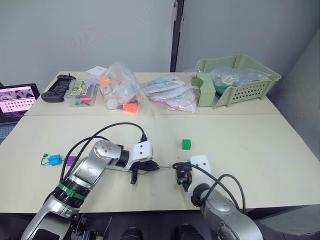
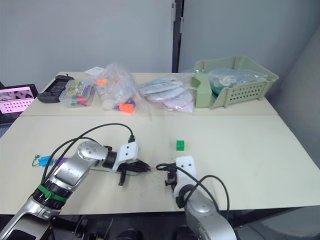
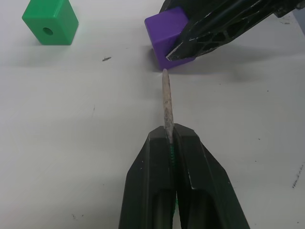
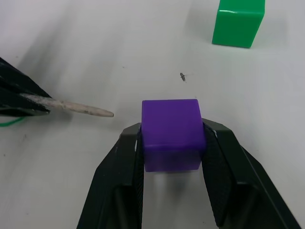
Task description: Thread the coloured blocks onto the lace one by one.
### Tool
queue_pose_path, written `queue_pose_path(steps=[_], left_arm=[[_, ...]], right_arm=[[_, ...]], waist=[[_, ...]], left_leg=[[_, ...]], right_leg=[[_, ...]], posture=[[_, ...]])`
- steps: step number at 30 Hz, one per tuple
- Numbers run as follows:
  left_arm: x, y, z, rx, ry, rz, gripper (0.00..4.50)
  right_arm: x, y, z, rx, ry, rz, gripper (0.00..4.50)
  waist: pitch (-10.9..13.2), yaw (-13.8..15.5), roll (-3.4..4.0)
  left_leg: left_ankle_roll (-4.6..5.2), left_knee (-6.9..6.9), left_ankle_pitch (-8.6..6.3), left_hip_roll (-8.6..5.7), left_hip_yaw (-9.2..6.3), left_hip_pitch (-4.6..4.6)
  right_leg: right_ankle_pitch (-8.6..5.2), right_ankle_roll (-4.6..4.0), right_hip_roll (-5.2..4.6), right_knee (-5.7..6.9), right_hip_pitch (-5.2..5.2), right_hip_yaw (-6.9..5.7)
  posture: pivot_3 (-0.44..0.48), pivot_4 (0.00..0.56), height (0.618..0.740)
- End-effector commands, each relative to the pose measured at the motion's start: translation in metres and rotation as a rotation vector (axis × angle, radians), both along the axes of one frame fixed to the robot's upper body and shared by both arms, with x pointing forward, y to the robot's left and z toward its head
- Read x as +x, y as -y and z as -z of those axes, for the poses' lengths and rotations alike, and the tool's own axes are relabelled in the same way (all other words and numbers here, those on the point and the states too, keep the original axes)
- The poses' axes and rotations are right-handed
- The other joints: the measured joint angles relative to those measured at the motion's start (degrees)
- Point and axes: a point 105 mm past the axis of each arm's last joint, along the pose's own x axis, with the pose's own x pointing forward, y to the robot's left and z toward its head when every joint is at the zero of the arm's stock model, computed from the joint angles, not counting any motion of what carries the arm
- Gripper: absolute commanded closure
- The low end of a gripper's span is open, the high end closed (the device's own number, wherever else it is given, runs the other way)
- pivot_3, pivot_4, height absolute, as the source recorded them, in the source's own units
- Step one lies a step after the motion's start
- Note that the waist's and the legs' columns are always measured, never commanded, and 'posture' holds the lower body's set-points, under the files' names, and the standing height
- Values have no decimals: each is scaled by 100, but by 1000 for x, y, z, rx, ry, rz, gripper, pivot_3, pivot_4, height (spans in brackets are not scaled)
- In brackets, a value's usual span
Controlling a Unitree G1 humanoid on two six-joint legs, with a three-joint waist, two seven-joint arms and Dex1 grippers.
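Observation:
My left gripper (image 3: pixel 170 134) is shut on the lace (image 1: pixel 112 169), whose stiff pale tip (image 3: pixel 166 98) sticks out past the fingers. The tip ends just short of a purple block (image 4: pixel 170 133). That block is clamped in my shut right gripper (image 4: pixel 172 131), low over the table near its front edge. A green block (image 1: pixel 186 144) lies loose a little farther back on the table. At the far left, a blue block (image 1: pixel 54 160) and a second purple block (image 1: pixel 70 160) sit at the lace's other end.
Along the back of the table stand a pale green basket (image 1: pixel 250 85), clear plastic bags with orange-capped items (image 1: pixel 122 92), a clear box (image 1: pixel 80 93) and a black controller (image 1: pixel 56 88). A laptop (image 1: pixel 15 102) sits at the far left.

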Motion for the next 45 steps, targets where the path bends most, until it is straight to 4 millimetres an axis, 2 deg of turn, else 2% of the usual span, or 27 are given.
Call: queue_pose_path(steps=[1,6,8,12,14,17,20,25,27,29,35,38,45], left_arm=[[0,2,-15,-25,42,12,4500],[0,0,-14,-22,39,9,4500],[0,0,-14,-24,39,7,4500],[0,-1,-14,-26,43,-1,4500],[0,-1,-14,-28,44,-6,4500],[-1,-2,-15,-28,43,-7,4500],[-5,-5,-14,-25,38,-6,4500],[-9,-7,-13,-14,24,3,4500],[-14,-8,-14,-16,11,10,4500],[-16,-9,-14,-15,8,9,4500],[-23,-11,-12,-15,3,-2,4500],[-24,-12,-12,-13,3,-10,4500],[-23,-11,-12,-20,12,-19,4500]], right_arm=[[-5,-10,4,35,-23,-60,2311],[-6,-2,-21,-5,94,-130,656],[-11,-1,-32,-44,138,-209,29],[-19,5,-46,-118,178,-360,29],[-22,10,-56,-161,197,-522,29],[-22,18,-60,-196,182,-674,29],[-7,29,-55,-318,140,-948,29],[17,35,-49,-424,154,-1149,29],[31,39,-36,-512,156,-1245,29],[37,40,-28,-524,152,-1332,29],[50,39,-18,-525,160,-1399,29],[52,38,-18,-518,168,-1413,860],[51,34,-19,-495,173,-1388,3238]], waist=[[0,-3,0],[0,18,0],[0,25,0],[1,19,0],[1,20,-1],[1,31,-2],[2,13,-1],[3,15,-2],[4,13,-4],[4,16,-4],[4,53,-4],[4,54,-4],[4,53,-3]], left_leg=[[0,0,0,1,0,2],[0,0,0,-4,1,-3],[0,0,0,-7,1,-4],[0,1,0,-7,1,-3],[0,1,0,-9,1,-3],[0,3,0,-11,6,-1],[1,1,0,-9,17,-1],[1,-3,0,-3,26,3],[1,-4,0,-5,25,-1],[1,-4,0,-8,31,-6],[1,-2,0,-12,25,-9],[1,-1,0,-15,21,-3],[1,-1,0,-15,3,0]], right_leg=[[0,0,0,0,0,0],[0,0,-5,-1,-2,2],[0,1,-6,-1,0,2],[-1,1,-4,-1,2,0],[-1,1,-4,-2,4,0],[-1,2,-5,-11,15,-3],[-1,2,-1,-18,17,-6],[-1,2,6,-19,14,-3],[-1,2,4,-14,10,-2],[-1,2,-3,-23,8,2],[1,0,-10,-11,6,0],[1,0,-13,0,7,0],[2,-1,-13,6,7,-1]], posture=[[0,150,740],[0,150,740],[0,150,740],[0,150,740],[0,150,740],[0,150,740],[0,150,740],[0,150,740],[0,150,740],[0,150,740],[0,150,740],[0,150,740],[0,150,740]])
